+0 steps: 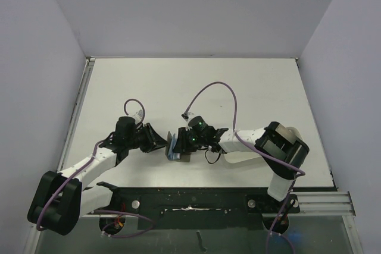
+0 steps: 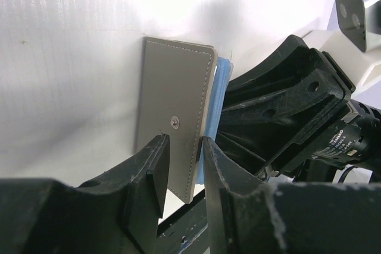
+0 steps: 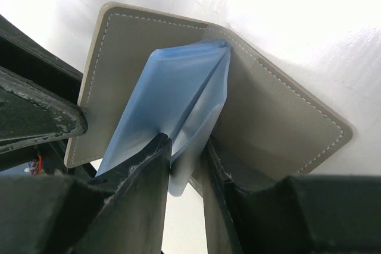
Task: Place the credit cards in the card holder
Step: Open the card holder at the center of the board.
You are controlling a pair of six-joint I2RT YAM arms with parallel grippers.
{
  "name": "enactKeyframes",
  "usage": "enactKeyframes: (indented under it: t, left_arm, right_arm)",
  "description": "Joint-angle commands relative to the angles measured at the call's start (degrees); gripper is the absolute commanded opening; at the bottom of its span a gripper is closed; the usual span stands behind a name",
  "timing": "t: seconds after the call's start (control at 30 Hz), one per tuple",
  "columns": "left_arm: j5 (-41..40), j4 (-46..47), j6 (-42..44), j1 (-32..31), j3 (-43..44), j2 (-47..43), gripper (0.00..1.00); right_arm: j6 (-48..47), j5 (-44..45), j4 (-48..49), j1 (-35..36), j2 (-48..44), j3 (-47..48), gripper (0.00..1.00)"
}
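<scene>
Pale walls [image 1: 178, 10] boxed in a white table [image 1: 178, 87]. Near its front edge both arms bent inward, so that the left claw [image 1: 161, 141] and the right claw [image 1: 182, 141] faced each other with the card holder [image 1: 176, 151] propped open between them, close against both. From the left claw's side, the grey outer flap lay directly ahead of the fingertips and showed through the narrow gap between jaws that stood a little apart. Nothing there looked pinched, so I judged that claw open. Ahead of the right claw the holder gaped like a book. Its jaws were drawn in on a fold of the blue lining [image 3: 172, 87], which filled the space between them, but that claw was still closing around the pocket, not yet gripping it. No credit cards showed in any view, and where they lay I could not tell. By my judgement the holder would handle as a light, floppy thing, with thin flaps stiff enough to stand yet quick to swing shut. The lining looked soft and slick, likely to crumple or tear if pulled. Better holds seemed to be the stitched edge of the outer flap, just beyond the left claw's tips, and the free rim of a pocket rather than its middle. Either grip should stay clear of the small snap button [image 2: 174, 121] just past the left fingertips.
</scene>
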Motion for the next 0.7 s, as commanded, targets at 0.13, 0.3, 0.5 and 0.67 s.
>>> enactKeyframes:
  t: [0.13,0.3,0.5,0.67]
  left_arm:
    - [2.39,3.96,0.01,-0.18,1.12,-0.97,0.34]
    - [2.28,4.43,0.06,-0.26,0.47,0.02,0.37]
    - [2.57,5.26,-0.25,-0.25,0.11,-0.42,0.41]
    - [2.27,5.05,0.00,-0.23,0.05,0.05,0.42]
  right_arm:
    - [-1.77,0.50,-0.63,-0.42,-2.45,3.78,0.24]
    - [-1.70,0.40,-0.84,-0.20,-2.66,4.59,0.22]
    - [-1.70,0.06,-1.01,-0.20,-2.46,5.51,0.23]
    - [-1.87,0.01,-1.15,0.14,-2.28,6.19,0.20]
